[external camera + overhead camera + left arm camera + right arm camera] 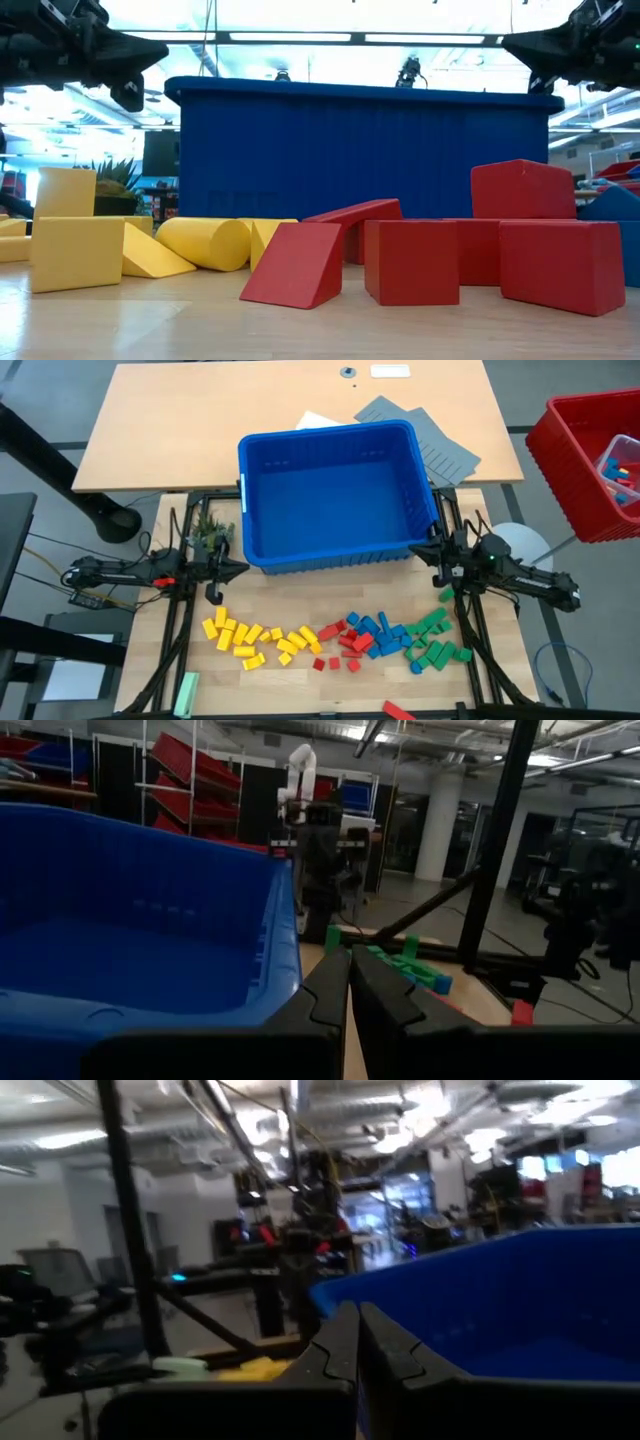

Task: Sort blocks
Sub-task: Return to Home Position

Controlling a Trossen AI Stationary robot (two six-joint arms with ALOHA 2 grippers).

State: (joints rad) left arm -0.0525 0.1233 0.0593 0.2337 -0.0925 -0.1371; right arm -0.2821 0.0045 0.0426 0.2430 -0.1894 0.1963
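From where I stand, both arms flank the blue bin (330, 500). The left end effector (228, 568) sits by its left front corner and the right end effector (430, 550) by its right front corner, each with fingers pressed together and holding nothing. To go home cleanly, I'd say each should draw straight away from the bin wall and lift rather than sweep low over the row (a nudge would scatter it). The blocks (345, 642) lie on the desk (300, 690) in front of the bin, banded yellow, red, blue and green from the left arm's side. The bin looks empty.
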